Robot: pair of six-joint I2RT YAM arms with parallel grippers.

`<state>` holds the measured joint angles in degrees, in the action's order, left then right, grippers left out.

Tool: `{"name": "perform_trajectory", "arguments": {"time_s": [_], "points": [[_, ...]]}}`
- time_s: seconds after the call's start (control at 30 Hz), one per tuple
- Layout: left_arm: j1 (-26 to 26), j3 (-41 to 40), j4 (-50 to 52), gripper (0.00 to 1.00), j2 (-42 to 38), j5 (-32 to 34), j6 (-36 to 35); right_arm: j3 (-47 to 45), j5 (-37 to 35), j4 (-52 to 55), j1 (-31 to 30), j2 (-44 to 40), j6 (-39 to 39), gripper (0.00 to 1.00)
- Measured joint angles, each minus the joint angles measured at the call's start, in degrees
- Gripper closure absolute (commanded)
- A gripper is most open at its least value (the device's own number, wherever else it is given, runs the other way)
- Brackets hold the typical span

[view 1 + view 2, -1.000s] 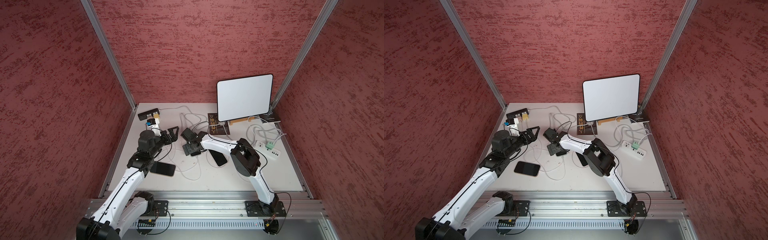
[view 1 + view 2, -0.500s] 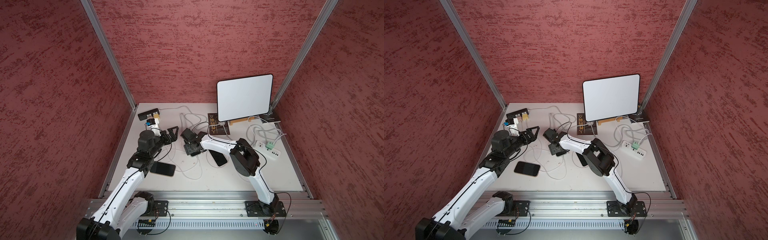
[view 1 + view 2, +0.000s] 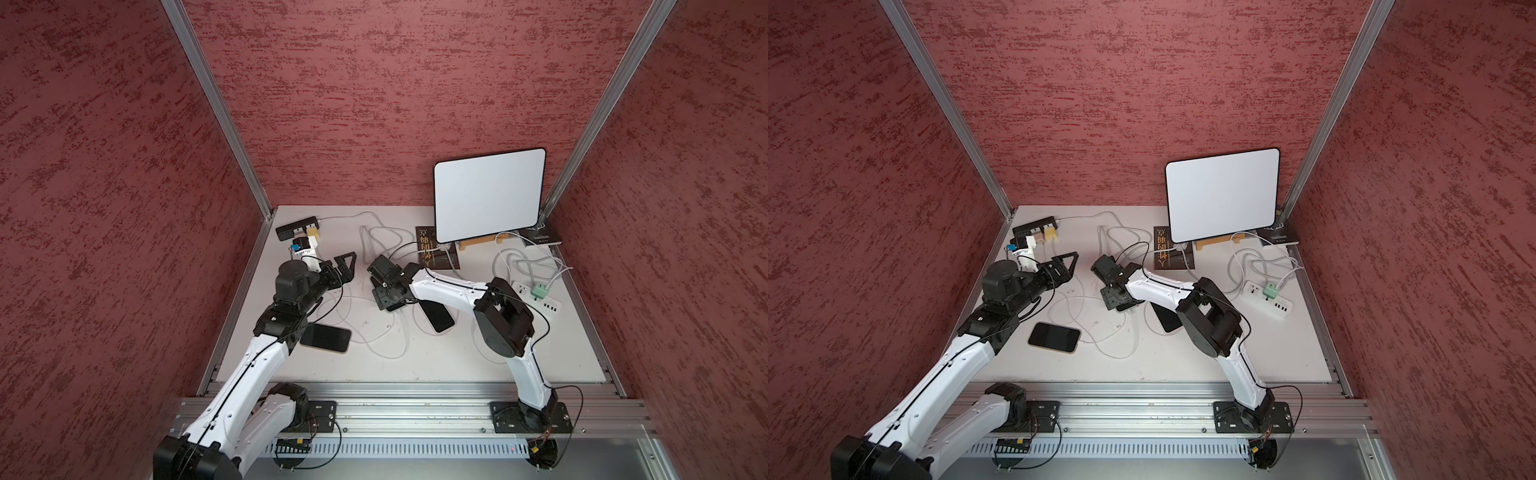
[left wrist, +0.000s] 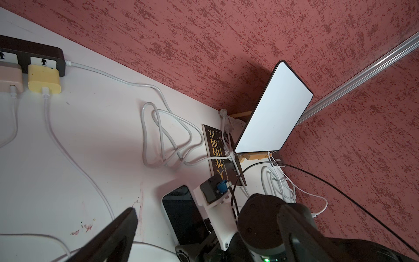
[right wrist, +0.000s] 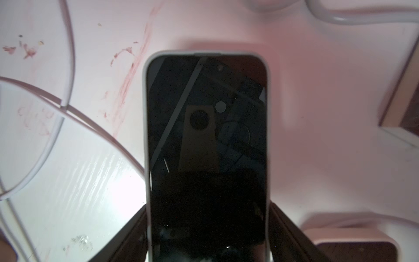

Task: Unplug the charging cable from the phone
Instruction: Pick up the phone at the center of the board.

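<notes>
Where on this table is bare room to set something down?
Front-right corner of the table, between right arm, white strip and rail. Also a thin band along the rail, before the cable loops. Crowded: the middle, loops around the gripped phone, and back right by the tablet.
</notes>
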<state>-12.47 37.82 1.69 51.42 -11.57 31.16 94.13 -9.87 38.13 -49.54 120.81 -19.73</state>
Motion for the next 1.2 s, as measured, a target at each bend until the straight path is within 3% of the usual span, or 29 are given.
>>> {"name": "perform_trajectory", "arguments": {"time_s": [0.37, 0.57, 0.9, 1.2], "points": [[0.35, 0.00, -0.11, 0.00, 0.00, -0.46, 0.02, -9.68, 6.93, -8.50, 4.04, -13.07, 0.31, 0.72], [0.44, 0.00, -1.42, 0.00, 0.39, -2.60, 0.07, -16.24, 16.92, -14.95, 7.30, -18.03, -0.37, 0.72], [0.50, -0.04, -5.20, 0.00, 3.26, -8.81, 1.27, -28.39, 36.44, -31.61, 13.46, -23.98, -9.01, 0.73], [0.28, -0.46, -13.53, 0.00, 6.51, -20.24, 3.67, -35.52, 49.29, -45.20, 17.51, -29.16, -15.43, 0.75]]}}
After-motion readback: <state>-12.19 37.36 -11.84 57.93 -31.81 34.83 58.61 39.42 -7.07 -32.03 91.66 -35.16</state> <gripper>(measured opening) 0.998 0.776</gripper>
